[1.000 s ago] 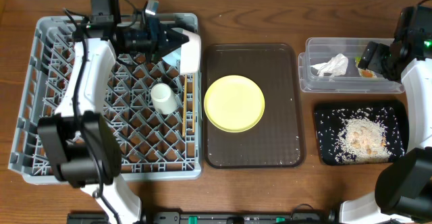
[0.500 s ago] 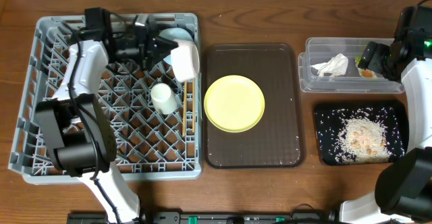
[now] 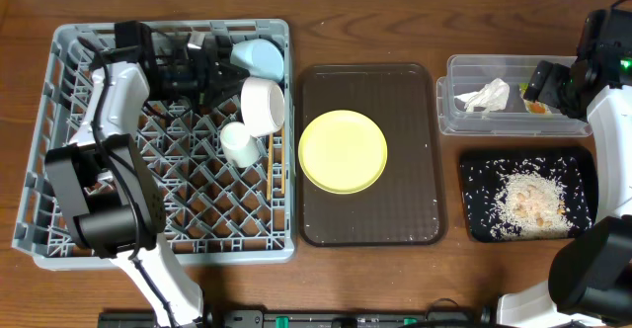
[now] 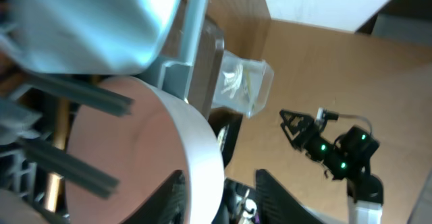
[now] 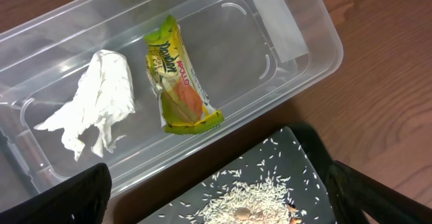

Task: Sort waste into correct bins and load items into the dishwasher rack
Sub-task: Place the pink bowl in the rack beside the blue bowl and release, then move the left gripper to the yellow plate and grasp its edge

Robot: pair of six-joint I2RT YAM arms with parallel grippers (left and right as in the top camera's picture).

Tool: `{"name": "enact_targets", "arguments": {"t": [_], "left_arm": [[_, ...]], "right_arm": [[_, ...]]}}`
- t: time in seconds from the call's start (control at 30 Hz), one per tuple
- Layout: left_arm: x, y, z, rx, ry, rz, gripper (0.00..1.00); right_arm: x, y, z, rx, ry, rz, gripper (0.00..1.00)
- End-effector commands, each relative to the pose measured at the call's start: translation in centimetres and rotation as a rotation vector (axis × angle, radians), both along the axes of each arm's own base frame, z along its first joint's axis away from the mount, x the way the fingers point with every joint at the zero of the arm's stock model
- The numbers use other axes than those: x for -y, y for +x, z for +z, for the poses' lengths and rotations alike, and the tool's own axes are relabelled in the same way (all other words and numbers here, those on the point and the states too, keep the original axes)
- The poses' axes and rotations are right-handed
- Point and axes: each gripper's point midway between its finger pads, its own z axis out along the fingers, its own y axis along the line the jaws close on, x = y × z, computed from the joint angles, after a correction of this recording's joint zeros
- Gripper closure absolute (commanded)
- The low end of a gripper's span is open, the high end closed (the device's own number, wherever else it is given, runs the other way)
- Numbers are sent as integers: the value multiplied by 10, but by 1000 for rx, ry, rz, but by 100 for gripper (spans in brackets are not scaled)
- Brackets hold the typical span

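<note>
At 9 o'clock on the surface, the big grey plastic rack (image 3: 59, 170) holds the light blue bowl (image 3: 259, 56) at its 1 o'clock corner. It also holds the small white cup (image 3: 237, 142), the thin wooden chopsticks (image 3: 273, 170), and the white bowl (image 3: 263, 104) on its edge, its rim between the fingers of the half-open left end effector (image 3: 225, 75), which does not seem to squeeze it. In the middle, the round yellow plate (image 3: 343, 151) is not loaded yet and lies on the dark brown tray (image 3: 415, 209). At 2 o'clock the crumpled white napkin (image 3: 484, 96) and green-and-yellow wrapper (image 5: 179, 75) lie in the clear plastic tub (image 3: 444, 101), the rice (image 3: 528, 198) is in the black tray (image 3: 474, 219) at 4 o'clock, and the right end effector (image 3: 543, 81) hangs wide open and empty.

Light blue bowl (image 4: 88, 21), blurred, edge-cropped
</note>
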Motion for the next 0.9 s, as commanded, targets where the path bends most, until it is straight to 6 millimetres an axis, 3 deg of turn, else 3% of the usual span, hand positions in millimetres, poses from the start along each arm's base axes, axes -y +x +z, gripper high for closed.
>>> {"name": "enact_targets", "arguments": {"t": [0.0, 0.1, 0.23, 0.37, 0.5, 0.6, 0.7, 0.87], "left_arm": [[-26, 4, -5, 11, 28, 51, 56], [-47, 8, 1, 39, 95, 99, 48], [-75, 14, 25, 118, 259, 169, 42], [-77, 7, 58, 227, 440, 184, 41], [-47, -5, 89, 347, 610, 125, 43], [-16, -15, 97, 395, 715, 61, 43], [24, -26, 92, 412, 781, -31, 43], [89, -48, 62, 426, 894, -206, 43]], "right_arm": [[5, 0, 14, 29, -24, -3, 1], [5, 0, 14, 29, -24, -3, 1], [5, 0, 14, 28, -24, -2, 1], [5, 0, 14, 29, -24, -2, 1], [5, 0, 14, 29, -24, -2, 1], [5, 0, 14, 29, -24, -3, 1], [5, 0, 14, 28, -24, -2, 1], [5, 0, 14, 29, -24, -3, 1]]}}
